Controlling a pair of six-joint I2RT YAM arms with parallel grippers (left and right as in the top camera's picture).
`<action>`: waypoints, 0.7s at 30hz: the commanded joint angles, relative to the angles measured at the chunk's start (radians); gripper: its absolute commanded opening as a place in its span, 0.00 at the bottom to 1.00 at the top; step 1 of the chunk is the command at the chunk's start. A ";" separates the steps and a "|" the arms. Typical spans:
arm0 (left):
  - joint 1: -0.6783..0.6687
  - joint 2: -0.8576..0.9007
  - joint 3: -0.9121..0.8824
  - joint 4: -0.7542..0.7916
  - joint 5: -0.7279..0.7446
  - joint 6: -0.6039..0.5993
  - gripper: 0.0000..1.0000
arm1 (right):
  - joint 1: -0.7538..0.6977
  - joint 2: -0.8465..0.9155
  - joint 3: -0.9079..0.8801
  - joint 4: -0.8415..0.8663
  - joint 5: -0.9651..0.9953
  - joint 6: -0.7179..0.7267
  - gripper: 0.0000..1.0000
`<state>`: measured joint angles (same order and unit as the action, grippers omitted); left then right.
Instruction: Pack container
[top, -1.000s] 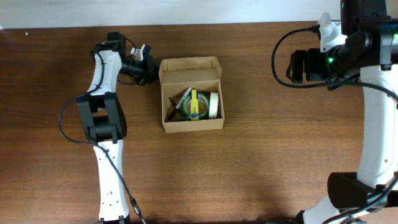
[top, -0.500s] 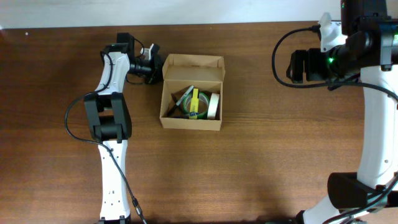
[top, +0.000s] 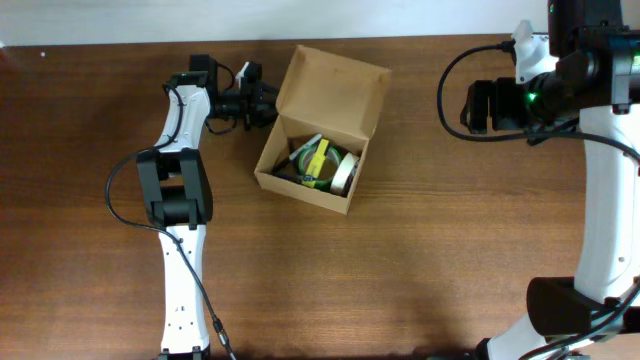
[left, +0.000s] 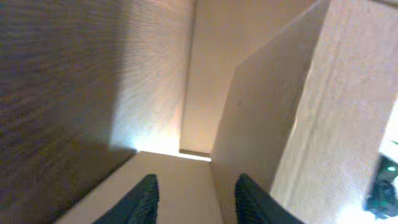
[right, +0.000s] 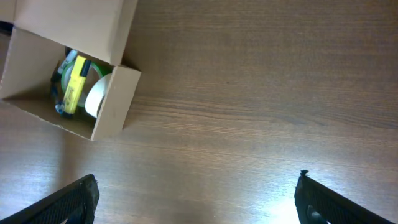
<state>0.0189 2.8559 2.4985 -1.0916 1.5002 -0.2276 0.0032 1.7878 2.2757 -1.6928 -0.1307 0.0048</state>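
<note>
Overhead view: small rectangular light-brown cardboard box (top: 335, 85), lid flap up, skewed at far centre of dark wooden table (top: 430, 260), left gripper (top: 264, 100) at its far-left corner. Left wrist: fingers (left: 147, 198) partly spread, cardboard wall between them. Right wrist: right gripper (right: 196, 199) spread wide, holding nothing, box at upper left.

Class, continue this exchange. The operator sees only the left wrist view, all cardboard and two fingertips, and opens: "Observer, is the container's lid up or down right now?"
Observer: Up. From overhead, the container has its lid swung back, leaving the compartment exposed.
Operator: Is there anything in it yet?
Observer: Yes. A white tape roll stands against one wall with a yellow item beside it, plus darker pieces I cannot identify.
</note>
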 joint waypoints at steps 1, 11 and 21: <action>-0.005 0.024 0.003 -0.018 0.074 0.004 0.46 | 0.004 -0.027 0.006 -0.006 0.008 0.013 0.99; -0.005 0.024 0.003 -0.019 0.071 0.004 0.51 | 0.004 -0.027 0.006 -0.006 0.000 0.039 0.99; 0.010 0.024 0.003 -0.029 -0.278 0.004 0.40 | 0.059 -0.027 -0.021 -0.006 -0.040 0.094 0.99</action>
<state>0.0189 2.8559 2.4985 -1.1080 1.4349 -0.2256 0.0242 1.7855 2.2726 -1.6928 -0.1551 0.0685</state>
